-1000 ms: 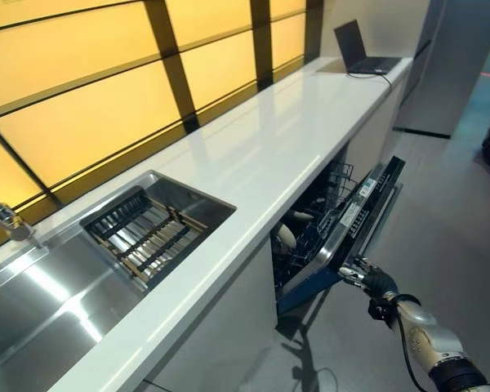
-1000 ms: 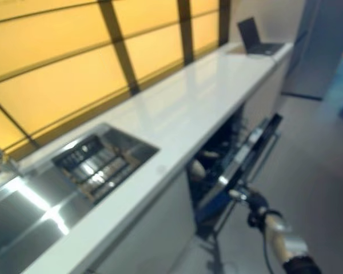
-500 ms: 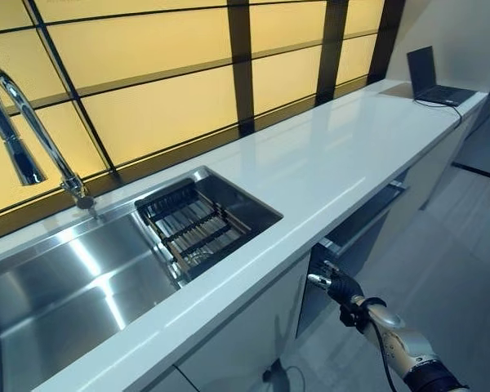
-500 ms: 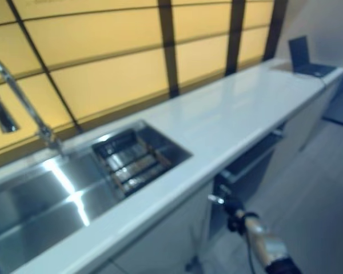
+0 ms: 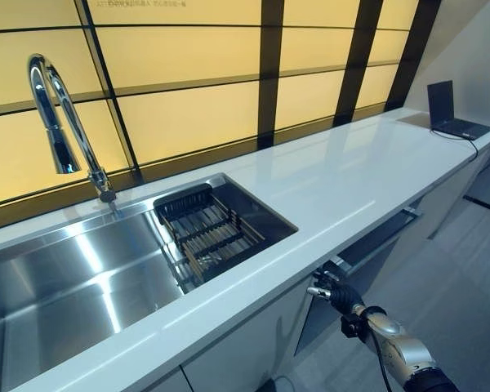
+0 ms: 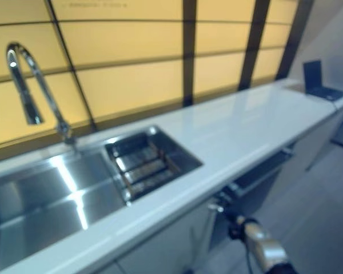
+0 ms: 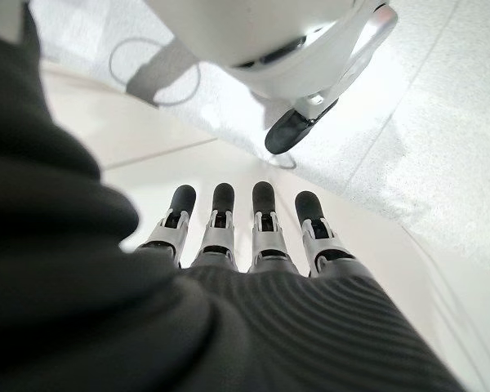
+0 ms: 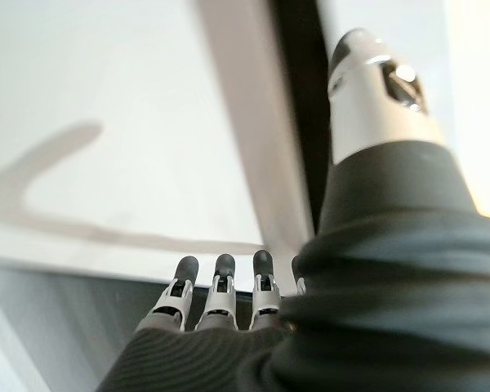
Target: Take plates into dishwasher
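The right hand [image 5: 336,293] – fingers straight, holding nothing – rested against the closed grey dishwasher door [image 5: 374,242] under the white countertop [image 5: 327,184]; no plates showed.

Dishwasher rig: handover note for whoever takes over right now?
Right hand: fingers straight, open, against the top edge of the dishwasher door below the white countertop. The door is shut, with no gap left.
Left hand: open, holds nothing, hangs idle over the floor.
No plates show in any view; the sink is bare apart from the dark rack.
Done: loading looks finished, though the inside is hidden.
Left: likely nothing more at the door.
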